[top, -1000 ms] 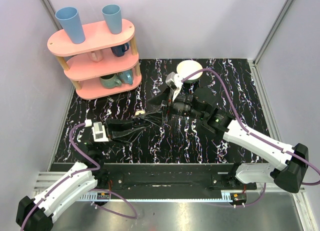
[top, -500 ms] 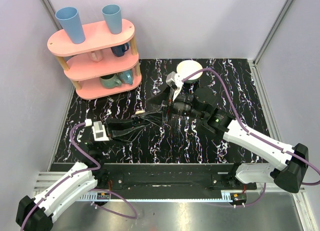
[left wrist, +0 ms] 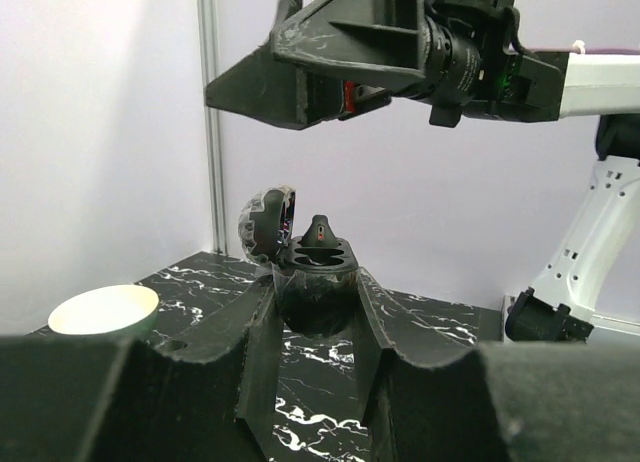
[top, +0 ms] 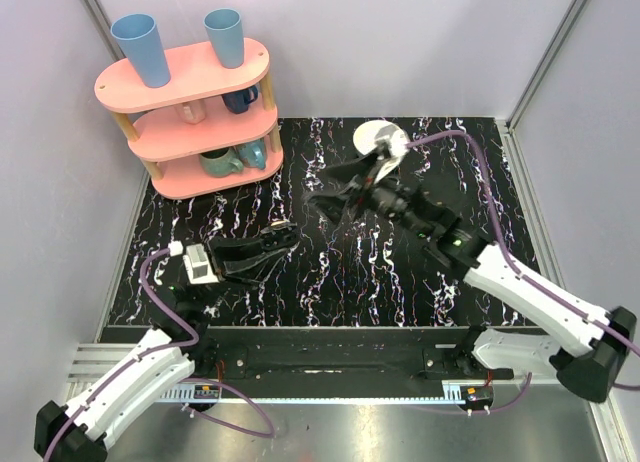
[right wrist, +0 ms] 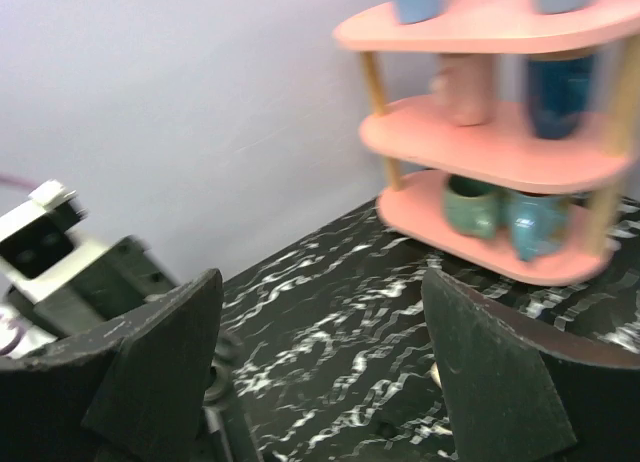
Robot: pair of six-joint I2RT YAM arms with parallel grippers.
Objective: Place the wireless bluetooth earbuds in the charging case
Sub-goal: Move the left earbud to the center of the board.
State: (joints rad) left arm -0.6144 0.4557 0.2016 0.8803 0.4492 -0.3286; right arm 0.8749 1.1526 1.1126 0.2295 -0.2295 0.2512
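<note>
Black case (top: pixel 280 225), lid up, is pinched in my left gripper (left wrist: pixel 315 317), left of the table's (top: pixel 400 277) middle, with one earbud (left wrist: pixel 320 232) standing in its well. My right gripper (right wrist: pixel 320 282) hangs higher, beyond it, fingers spread and empty.

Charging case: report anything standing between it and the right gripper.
Nothing visible does. The charging case, lid open, sits clamped in the left gripper; the right gripper hangs open, raised above it, with only empty air between them.
</note>
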